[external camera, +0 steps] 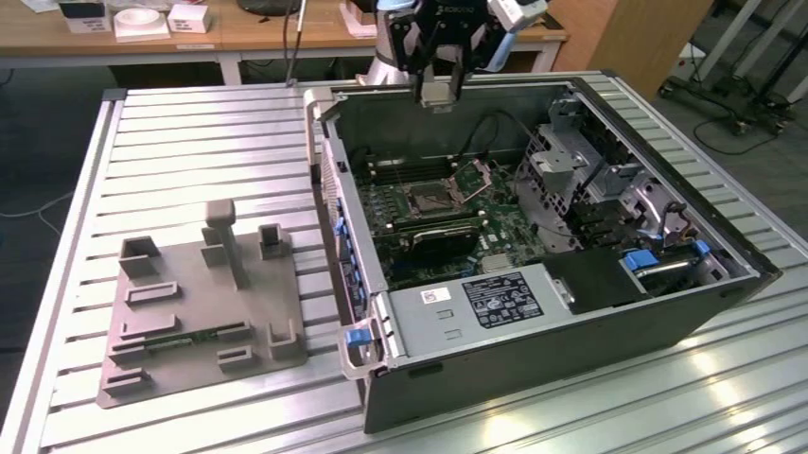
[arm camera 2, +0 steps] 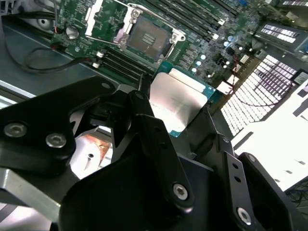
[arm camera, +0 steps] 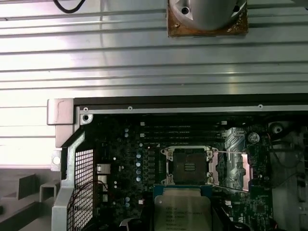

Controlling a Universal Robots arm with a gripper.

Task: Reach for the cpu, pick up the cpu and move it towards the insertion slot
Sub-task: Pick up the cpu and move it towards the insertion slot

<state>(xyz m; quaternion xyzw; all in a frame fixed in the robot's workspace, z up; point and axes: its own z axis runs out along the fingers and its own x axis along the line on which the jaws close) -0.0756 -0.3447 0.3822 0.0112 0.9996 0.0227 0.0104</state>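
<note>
- Gripper (external camera: 438,93) hangs above the far wall of the open computer case (external camera: 707,284), fingers clamped on the cpu (external camera: 438,95).
- In the second wrist view, the cpu (arm camera 2: 175,103) (silvery plate, thin rim) sits between black fingers (arm camera 2: 154,139), clear of the motherboard (arm camera 2: 202,48).
- Insertion slot (arm camera 2: 149,36) lies below, hinged plate raised, dark centre exposed.

Gripper (external camera: 438,83) holding cpu (external camera: 437,94) above far wall of open computer case (external camera: 707,284). Straight drop toward insertion slot (external camera: 427,198) open, socket centre bare. Hinged plate (external camera: 480,176) stands raised just right of slot in exterior view. Drive cage (external camera: 569,170) crowds further right. Grey box (external camera: 486,298) blocks near side. Memory slots (external camera: 401,172) lie far of socket, low.
</note>
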